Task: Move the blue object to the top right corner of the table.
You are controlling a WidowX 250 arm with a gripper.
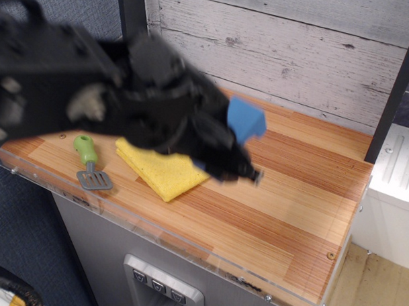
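The blue object [245,121] is held in the air above the middle of the table [304,197], tilted, in my black gripper [239,154]. The gripper is shut on it; one finger tip pokes out below the block at its right. The arm is motion-blurred and fills the left half of the view. The block's underside and notch are hidden by the gripper.
A yellow cloth [165,170] lies on the table's left part. A green-handled grey spatula [90,164] lies left of it near the front acrylic rim [188,250]. A white plank wall [295,49] stands behind. A black post [395,86] stands at the right.
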